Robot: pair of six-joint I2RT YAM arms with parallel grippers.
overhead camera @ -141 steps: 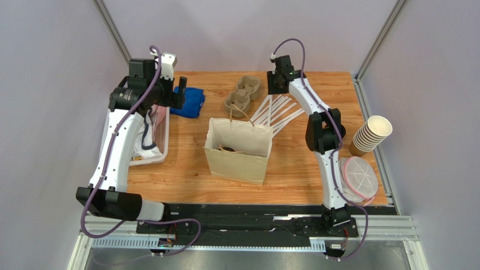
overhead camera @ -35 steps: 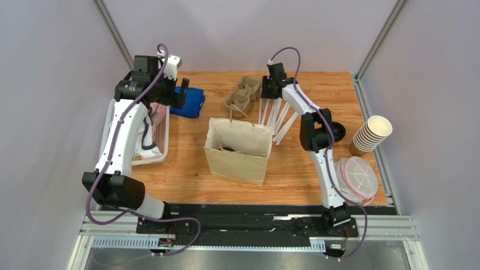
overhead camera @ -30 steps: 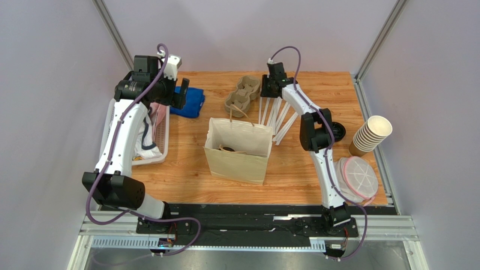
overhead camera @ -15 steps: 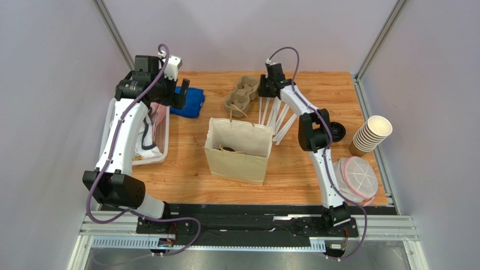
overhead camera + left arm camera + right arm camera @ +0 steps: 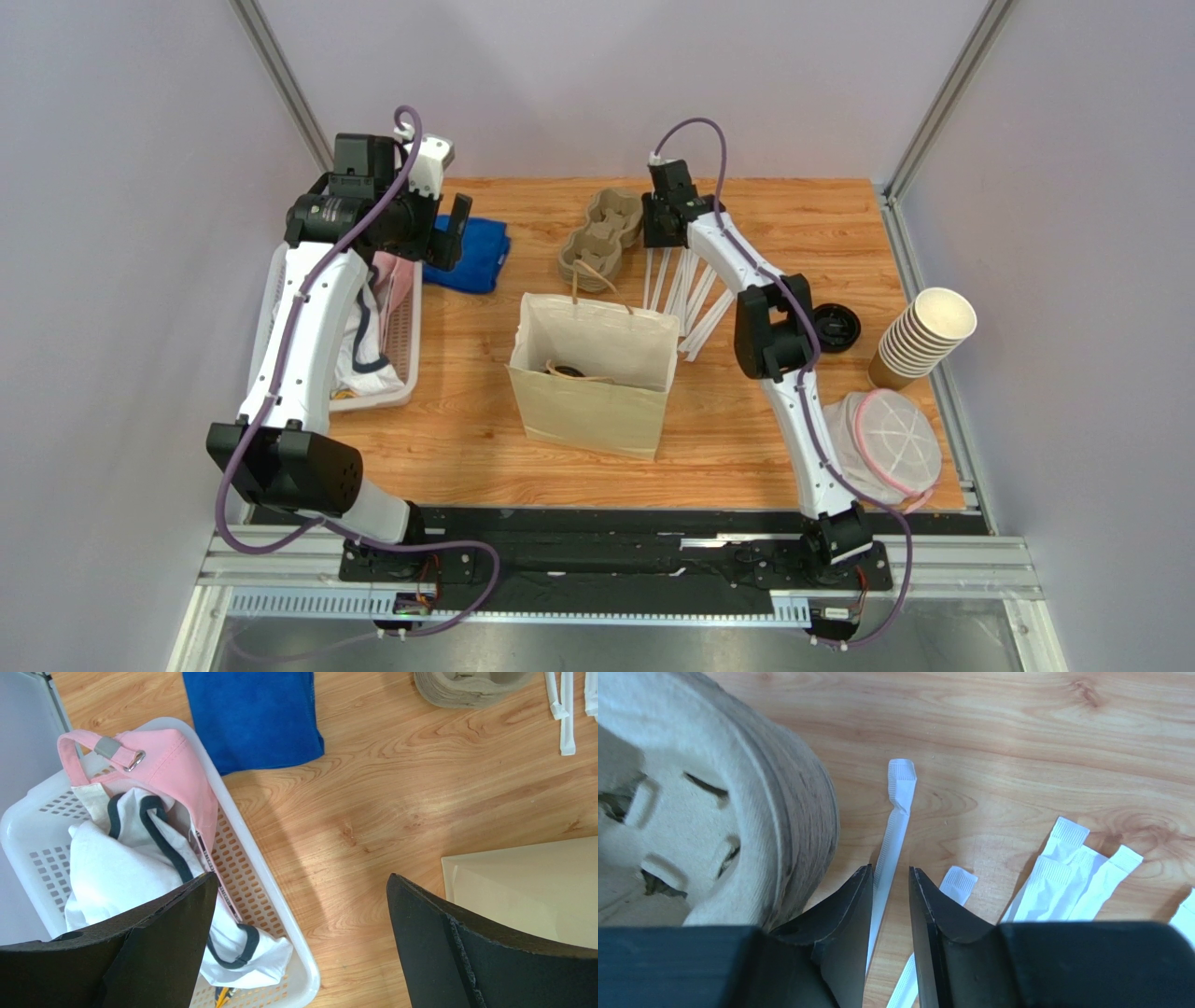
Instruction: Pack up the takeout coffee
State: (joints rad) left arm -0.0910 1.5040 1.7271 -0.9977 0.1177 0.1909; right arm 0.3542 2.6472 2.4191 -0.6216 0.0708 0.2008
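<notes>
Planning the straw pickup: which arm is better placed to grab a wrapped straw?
Right. The right fingers straddle a wrapped straw beside the pulp cup carrier, narrowly apart. The left fingers hang wide open over the white basket, away from the straws.

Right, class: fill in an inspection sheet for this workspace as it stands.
Surface: wooden table, no spills seen.
Job's things: paper bag upright, open; lidded coffee cup not clearly seen, unidentified dark shape inside.
Clutter: pulp cup carrier, wrapped straws, loose black lid, cup stack, blue cloth, laundry basket.
Grippers: left claw open, empty; right claw nearly closed astride a wrapped straw, grip unclear.
Cables: purple cables along arms, no snag seen.
Surroundings: grey walls, metal frame rails.
</notes>
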